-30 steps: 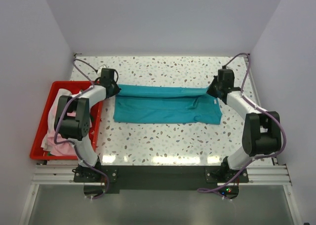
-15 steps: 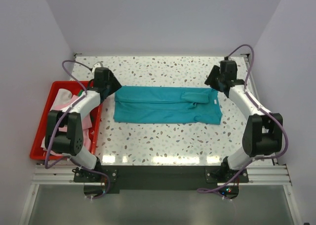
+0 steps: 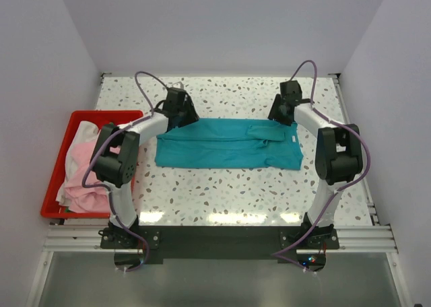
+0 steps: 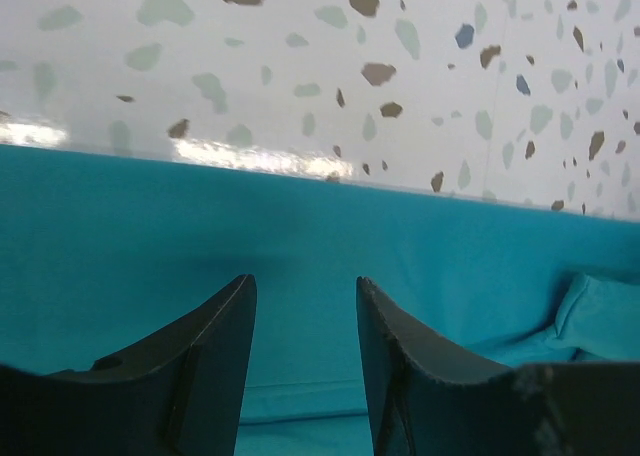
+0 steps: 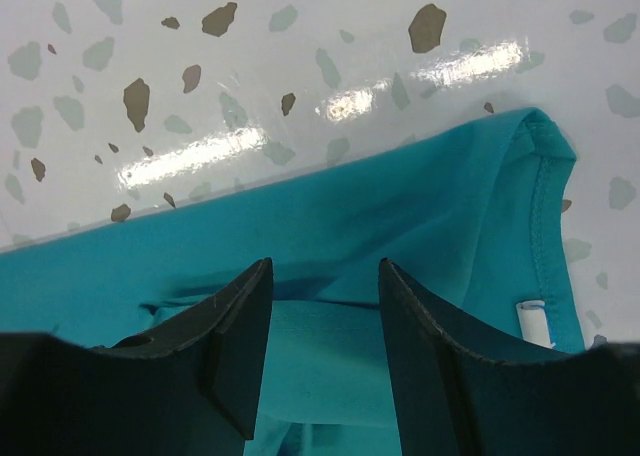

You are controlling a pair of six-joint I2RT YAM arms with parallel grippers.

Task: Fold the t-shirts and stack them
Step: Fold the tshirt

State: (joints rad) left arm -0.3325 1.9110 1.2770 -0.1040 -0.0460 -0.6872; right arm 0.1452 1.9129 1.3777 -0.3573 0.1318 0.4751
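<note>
While both are standing apart and empty, left claw (image 4: pixel 302 284) is hovering over far edge of teal shirt (image 3: pixel 222 147), right claw (image 5: pixel 323 266) over its far right corner. Shirt is lying folded on counter (image 3: pixel 222 192); pink shirt (image 3: pixel 84 186) is sitting in bin (image 3: pixel 94 114).

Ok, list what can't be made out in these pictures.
Top view: whether the left gripper or right gripper touches the teal t-shirt; their own wrists hide the contact.
Top view: how many pieces make up the pink and white pile in the red bin; the left arm covers part of it.
Wrist views: the t-shirt's full outline, cut off by frame edges and the fingers.
</note>
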